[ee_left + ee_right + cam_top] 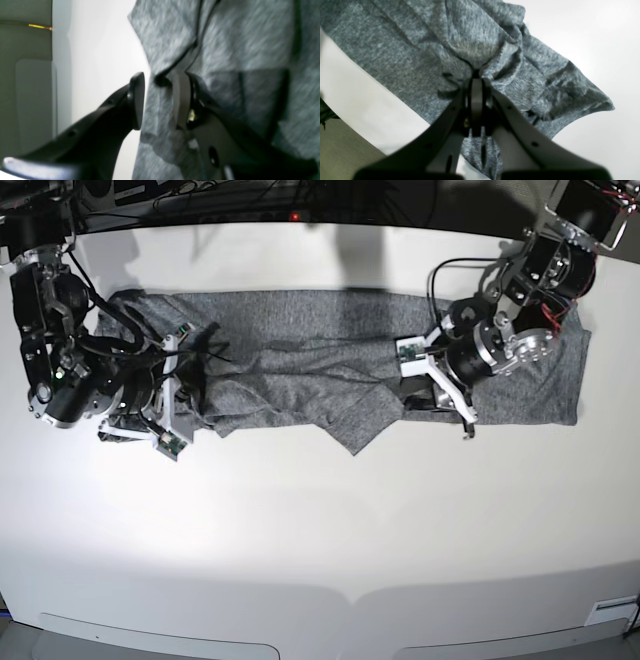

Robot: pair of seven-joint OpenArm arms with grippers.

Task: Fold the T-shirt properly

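across the far half of the white desk [320, 540] the t-shirt [300, 350] lies stretched in a long grey band, running nearly from one arm to the other, already doubled over on itself lengthwise by the look of the loose flap that hangs toward me near the middle.

the right gripper [476, 82] is at the end of the band on my left, and its jaws are pressed together on a gathered pinch of the knit; the fabric puckers and fans out from that point, so i'd say it is there to anchor or carry that end.

the left gripper [157, 100], over on my right, sits low on the cloth with its jaws apart. an edge of the fabric lies in the gap between them, one pad against it and the other standing off over bare desk, so nothing is being squeezed. my guess is it has either let that edge down or is lining up to take it; i cannot tell which.

the shirt is wrinkled around both grippers, and the flap near the middle looks uneven, which could spoil a neat fold if it is not smoothed.
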